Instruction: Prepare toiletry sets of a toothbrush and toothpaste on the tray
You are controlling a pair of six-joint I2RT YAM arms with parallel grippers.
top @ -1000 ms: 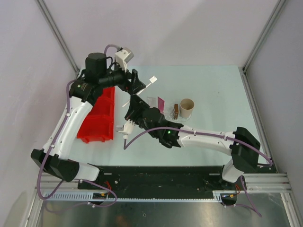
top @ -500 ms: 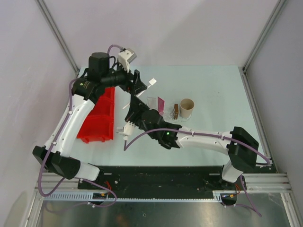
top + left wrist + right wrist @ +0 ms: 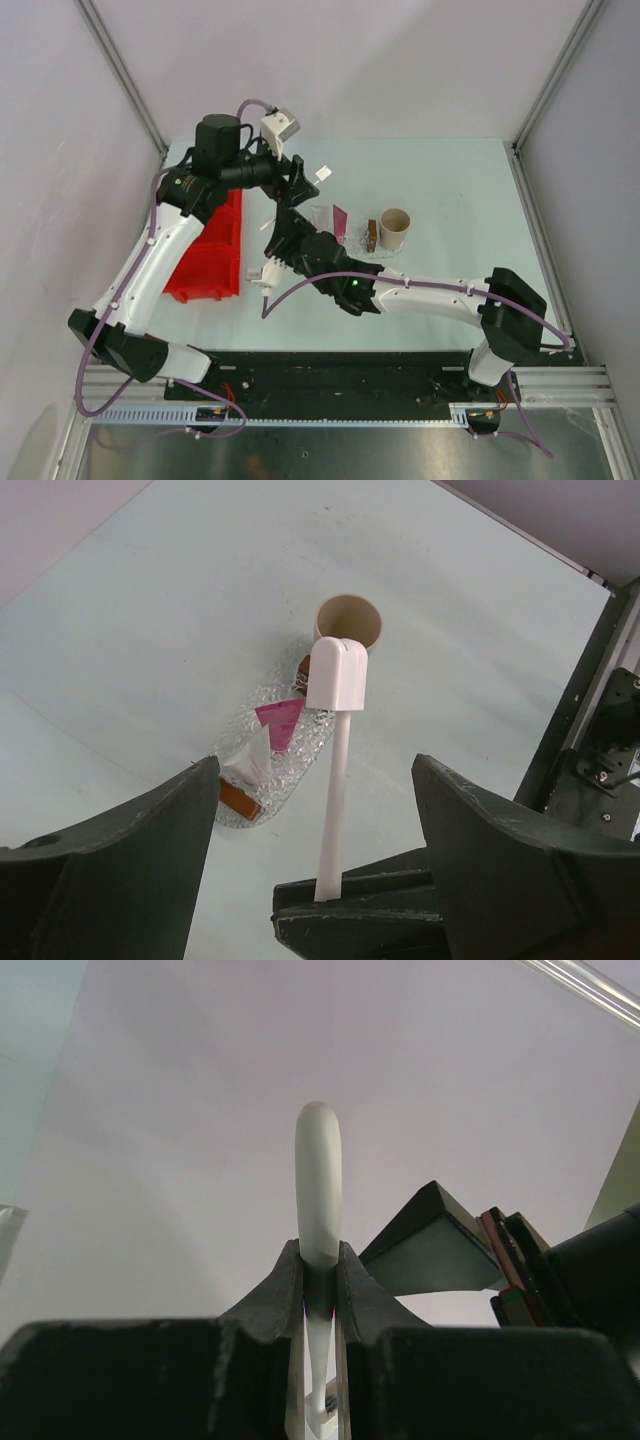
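Right end effector raised, clamped on the toothbrush; left end effector wide open either side of it

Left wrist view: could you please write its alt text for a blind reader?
A white toothbrush, gripped by its handle in the right claw, rises between the open fingers of the left claw. Behind it, a clear tray holds a white tube and a pink tube, with a tan cup beyond.
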